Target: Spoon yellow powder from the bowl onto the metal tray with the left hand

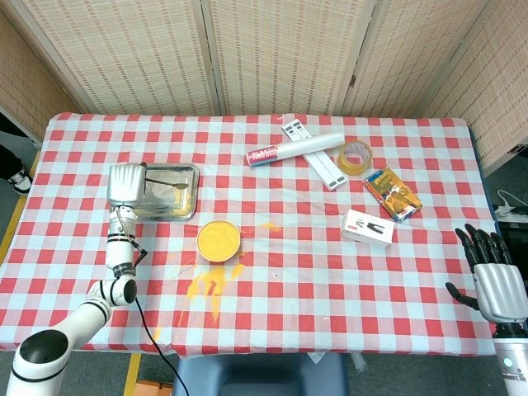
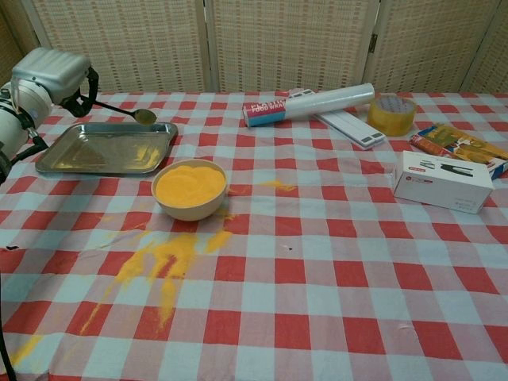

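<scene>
My left hand [image 1: 125,183] [image 2: 49,77] grips the handle of a spoon [image 2: 144,116] [image 1: 177,186] and holds it above the metal tray [image 1: 169,206] [image 2: 87,152]. The spoon's bowl hangs over the tray's right part, with no yellow powder heaped in it. Some yellow powder lies in the tray. The cream bowl [image 1: 219,240] [image 2: 190,190] full of yellow powder stands just right of and nearer than the tray. My right hand [image 1: 493,278] hovers low at the table's right edge, fingers apart, holding nothing.
Spilled yellow powder [image 2: 163,262] streaks the checked cloth in front of the bowl. At the back right lie a white roll [image 1: 297,148], a tape ring [image 1: 354,158], a white box [image 1: 368,228] and a colourful pack [image 1: 393,195].
</scene>
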You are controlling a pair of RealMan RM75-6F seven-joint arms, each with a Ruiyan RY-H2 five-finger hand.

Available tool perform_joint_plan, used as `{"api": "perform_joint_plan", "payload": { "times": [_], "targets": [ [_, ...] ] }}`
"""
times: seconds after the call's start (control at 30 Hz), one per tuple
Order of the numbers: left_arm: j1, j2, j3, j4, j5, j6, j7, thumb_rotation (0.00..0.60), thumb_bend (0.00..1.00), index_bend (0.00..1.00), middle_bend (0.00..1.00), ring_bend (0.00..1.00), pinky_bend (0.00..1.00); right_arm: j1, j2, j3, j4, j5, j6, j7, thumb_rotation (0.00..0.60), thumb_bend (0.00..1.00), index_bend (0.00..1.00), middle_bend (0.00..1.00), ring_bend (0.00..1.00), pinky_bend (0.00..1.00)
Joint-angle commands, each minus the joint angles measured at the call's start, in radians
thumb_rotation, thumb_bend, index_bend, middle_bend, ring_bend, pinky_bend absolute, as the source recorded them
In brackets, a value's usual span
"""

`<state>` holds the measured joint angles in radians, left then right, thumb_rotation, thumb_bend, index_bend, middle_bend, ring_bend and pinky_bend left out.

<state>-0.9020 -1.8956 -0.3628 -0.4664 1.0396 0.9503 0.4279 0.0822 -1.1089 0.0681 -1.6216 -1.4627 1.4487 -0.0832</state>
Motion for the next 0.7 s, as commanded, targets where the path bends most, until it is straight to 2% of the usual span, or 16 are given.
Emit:
{"api": "perform_joint_plan", "payload": {
  "times": [0.03,0.2,0.4,0.43,0.47,0.53,0.6,0.7],
  "targets": [
    [-0.020,-0.068,0.020,0.130,0.019,-0.075,-0.074,0.600,0.68,0.93,1.00,1.00,1.00,0.000,-0.001,-0.001,0.000,-0.002,0.001,-0.002,0.600,0.12,0.00,0.00,0.00,0.00],
    [-0.024,-0.101,0.028,0.223,0.036,-0.123,-0.125,0.600,0.64,0.88,1.00,1.00,1.00,-0.003,-0.002,-0.002,-0.003,-0.004,0.007,-0.007,0.600,0.12,0.00,0.00,0.00,0.00],
    [-0.025,-0.117,0.030,0.259,0.045,-0.156,-0.157,0.600,0.59,0.65,1.00,1.00,1.00,-0.004,-0.004,-0.004,-0.004,-0.009,0.010,-0.012,0.600,0.12,0.00,0.00,0.00,0.00],
    [-0.025,-0.118,0.029,0.262,0.045,-0.159,-0.158,0.600,0.58,0.54,1.00,1.00,1.00,-0.004,-0.004,-0.004,-0.005,-0.010,0.011,-0.012,0.600,0.12,0.00,0.00,0.00,0.00],
    [-0.026,-0.121,0.028,0.268,0.044,-0.169,-0.158,0.600,0.57,0.48,1.00,1.00,1.00,-0.005,-0.004,-0.004,-0.005,-0.011,0.012,-0.013,0.600,0.12,0.00,0.00,0.00,0.00],
    [-0.031,-0.125,0.015,0.281,0.032,-0.197,-0.146,0.600,0.55,0.28,1.00,1.00,1.00,-0.007,-0.003,-0.004,-0.006,-0.012,0.017,-0.013,0.600,0.12,0.00,0.00,0.00,0.00],
    [-0.036,-0.126,0.004,0.283,0.024,-0.203,-0.139,0.600,0.54,0.19,1.00,1.00,1.00,-0.007,-0.003,-0.006,-0.006,-0.015,0.017,-0.011,0.600,0.12,0.00,0.00,0.00,0.00],
    [-0.036,-0.121,-0.002,0.276,0.024,-0.197,-0.140,0.600,0.53,0.12,1.00,1.00,1.00,-0.009,-0.002,-0.008,-0.008,-0.020,0.021,-0.010,0.600,0.12,0.00,0.00,0.00,0.00]
  ]
}}
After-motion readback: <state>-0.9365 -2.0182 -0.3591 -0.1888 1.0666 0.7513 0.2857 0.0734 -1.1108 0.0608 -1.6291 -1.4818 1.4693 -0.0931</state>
